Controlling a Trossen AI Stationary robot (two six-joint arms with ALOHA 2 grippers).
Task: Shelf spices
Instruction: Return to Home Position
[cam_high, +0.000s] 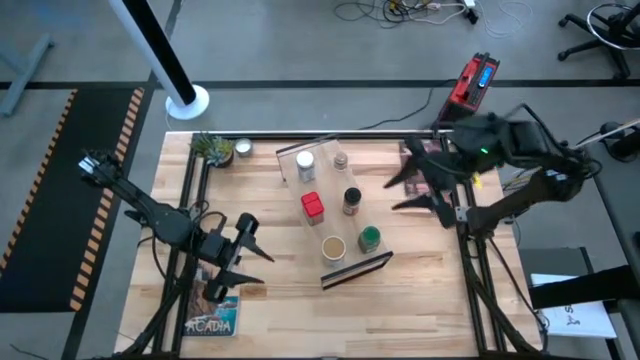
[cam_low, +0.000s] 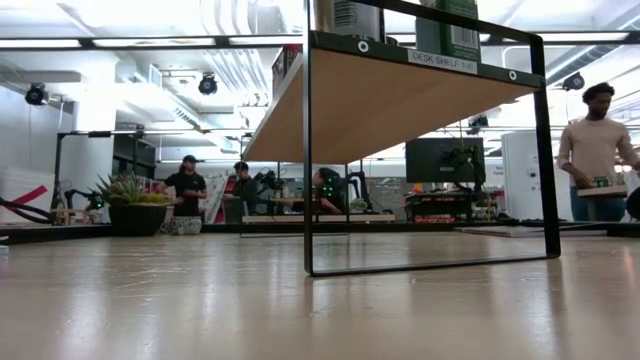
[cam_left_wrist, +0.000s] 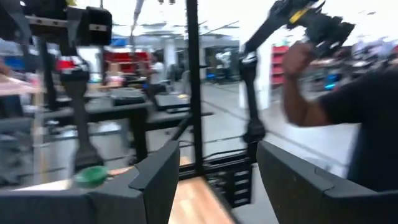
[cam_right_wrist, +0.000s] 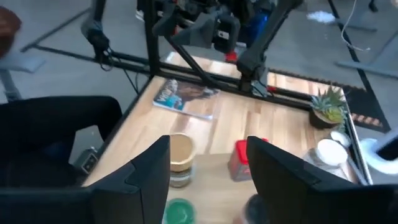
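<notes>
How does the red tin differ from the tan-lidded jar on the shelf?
The red tin is square from above and red; the tan-lidded jar is round with a tan lid. The red tin stands midway along the shelf; the tan-lidded jar stands nearer its dark end strip. Both stand upright in the same row on the shelf, clear of the open left gripper and right gripper.

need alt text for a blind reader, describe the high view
Six spice jars and tins stand in two rows on a light-wood shelf mid-table; the left arm and right arm flank it, jaws open.
</notes>
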